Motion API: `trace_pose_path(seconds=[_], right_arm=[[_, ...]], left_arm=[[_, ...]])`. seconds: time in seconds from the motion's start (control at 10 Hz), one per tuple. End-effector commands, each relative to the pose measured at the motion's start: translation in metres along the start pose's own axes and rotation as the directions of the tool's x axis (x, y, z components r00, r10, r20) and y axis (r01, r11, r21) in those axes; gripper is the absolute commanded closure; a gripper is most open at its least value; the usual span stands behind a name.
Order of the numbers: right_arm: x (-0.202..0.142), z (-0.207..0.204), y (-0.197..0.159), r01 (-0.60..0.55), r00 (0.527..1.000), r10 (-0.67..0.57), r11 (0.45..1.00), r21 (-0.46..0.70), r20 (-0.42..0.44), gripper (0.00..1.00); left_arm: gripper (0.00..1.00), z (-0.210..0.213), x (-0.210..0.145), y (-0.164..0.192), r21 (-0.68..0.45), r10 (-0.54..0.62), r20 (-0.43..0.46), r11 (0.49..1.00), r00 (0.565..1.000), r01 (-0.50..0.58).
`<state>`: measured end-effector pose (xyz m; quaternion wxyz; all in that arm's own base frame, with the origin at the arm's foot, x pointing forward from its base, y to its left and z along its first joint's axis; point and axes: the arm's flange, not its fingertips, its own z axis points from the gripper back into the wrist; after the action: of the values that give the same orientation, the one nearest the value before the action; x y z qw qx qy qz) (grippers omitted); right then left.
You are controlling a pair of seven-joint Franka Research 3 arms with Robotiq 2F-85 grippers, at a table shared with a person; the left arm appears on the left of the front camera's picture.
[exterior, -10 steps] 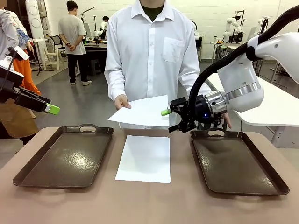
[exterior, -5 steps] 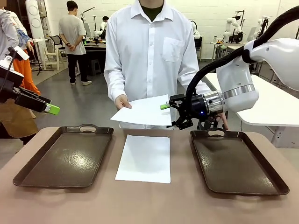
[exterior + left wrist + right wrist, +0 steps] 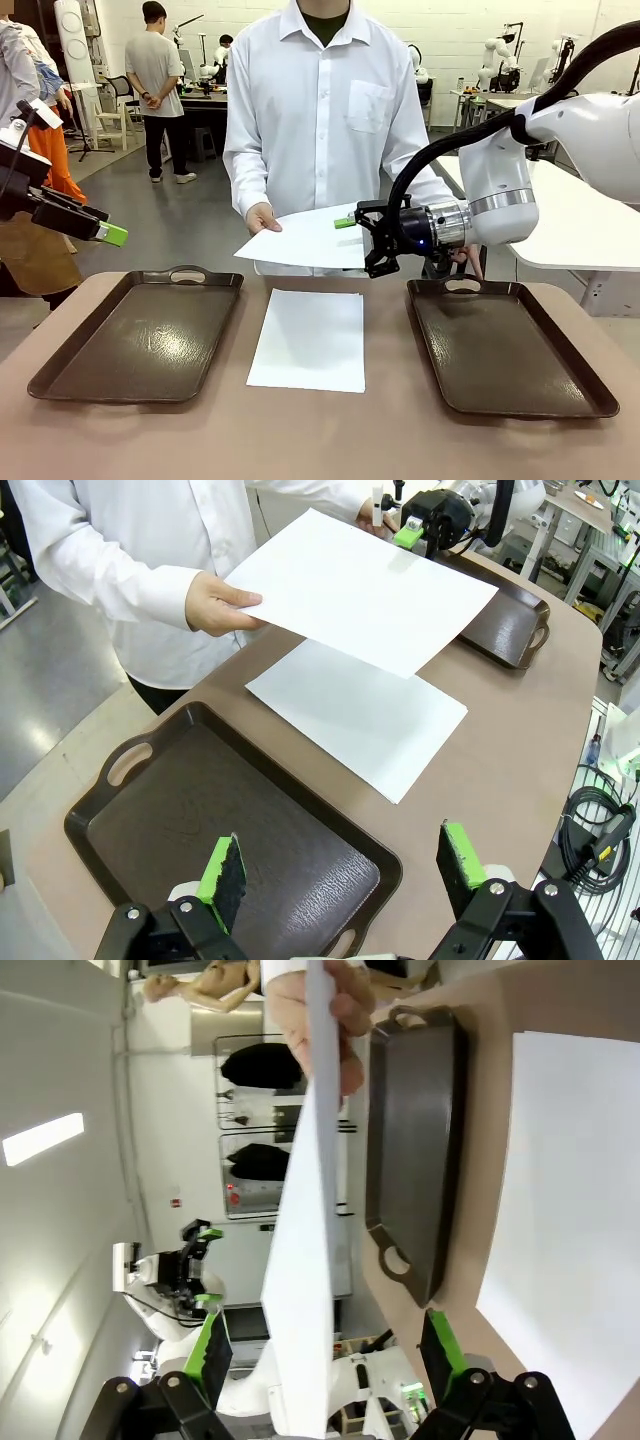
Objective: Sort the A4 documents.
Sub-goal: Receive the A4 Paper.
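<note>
Far left, raised beside the table: black two-finger left gripper (image 3: 108,235) with green pads, jaws spread wide, nothing between them, looking down on the nearest tray.

Next, on the tan tabletop (image 3: 200,440): dark brown rectangular tray with handle cut-outs (image 3: 140,335), textured floor bare.

Middle of the table, between the two trays and touching neither: plain white A4 paper (image 3: 310,340) lying flat; one sheet or a thin stack, hard to tell.

Above and behind it: a second thin white A4 sheet (image 3: 295,240), offered roughly level over the far table edge, pinched at its left side by the person's hand (image 3: 262,217).

At that sheet's right side: right gripper (image 3: 362,245), jaws wide apart, one green pad above the paper and one below, not yet pinching. In the right wrist view, the sheet edge-on in the gap between the pads.

Far right: matching dark brown tray (image 3: 505,350), also bare.

Step in hand, by the look of it: taking the offered sheet. To do it well:
- Reach in slightly deeper, so both pads overlap paper well inside the edge.
- Close squarely on the two faces to avoid a crease or a corner-only nip.
- Wait for the hand's release before pulling, or risk a tear or slip.
- Draw away level, clear of the person's fingers.
- Carry low and flat and lay it inside a tray rim. Which tray cannot be judged from here.
</note>
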<state>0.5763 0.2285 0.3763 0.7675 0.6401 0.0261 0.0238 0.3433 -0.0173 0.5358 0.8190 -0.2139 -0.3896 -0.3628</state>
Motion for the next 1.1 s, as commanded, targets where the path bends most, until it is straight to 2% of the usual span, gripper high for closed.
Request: trace_pose_path(seconds=[0.0, 0.5, 0.6, 0.7, 1.0], right_arm=[[0.009, 0.005, 0.0, 0.008, 1.0, -0.008, 0.998, 0.058, 0.008, 0.0], [0.011, 0.003, -0.009, 0.034, 0.999, -0.034, 0.999, 0.032, 0.026, 0.0], [0.01, -0.001, -0.008, 0.028, 0.999, -0.029, 0.999, 0.028, 0.027, 0.04], [0.01, -0.002, -0.006, 0.024, 0.999, -0.025, 0.999, 0.023, 0.031, 0.1], [0.014, -0.001, -0.001, 0.011, 0.999, -0.011, 1.0, 0.012, 0.042, 0.4]], left_arm=[[0.0, -0.002, -0.002, 0.003, -0.011, -0.012, 0.007, 1.0, 1.0, 0.012], [0.0, -0.002, -0.002, 0.003, -0.011, -0.012, 0.007, 1.0, 1.0, 0.012], [0.0, -0.002, -0.002, 0.003, -0.011, -0.012, 0.007, 1.0, 1.0, 0.012], [0.0, -0.002, -0.002, 0.003, -0.011, -0.012, 0.007, 1.0, 1.0, 0.012], [0.0, -0.002, -0.002, 0.003, -0.011, -0.012, 0.007, 1.0, 1.0, 0.012]])
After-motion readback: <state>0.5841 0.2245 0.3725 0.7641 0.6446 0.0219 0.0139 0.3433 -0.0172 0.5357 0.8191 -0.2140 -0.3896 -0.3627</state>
